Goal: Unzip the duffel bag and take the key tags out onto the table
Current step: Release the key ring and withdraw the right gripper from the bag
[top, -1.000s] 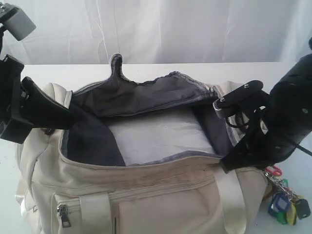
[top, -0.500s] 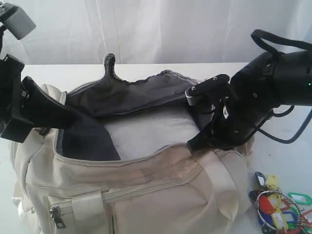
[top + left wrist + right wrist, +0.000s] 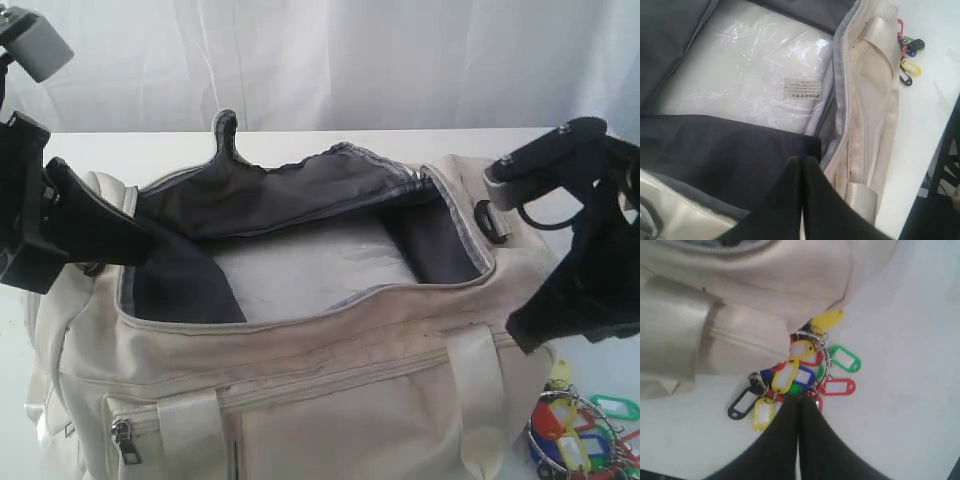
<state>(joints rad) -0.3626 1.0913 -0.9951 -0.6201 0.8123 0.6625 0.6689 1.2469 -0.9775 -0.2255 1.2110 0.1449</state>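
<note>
The tags (image 3: 575, 438) lie on the table (image 3: 610, 375), touching the bag (image 3: 300, 380) at its near right corner. The right gripper (image 3: 800, 399) hangs closed and empty above them; the left gripper (image 3: 802, 160) is closed at the lining (image 3: 715, 150). If the bag slumps or shifts, we expect it to cover or drag the tags.
</note>
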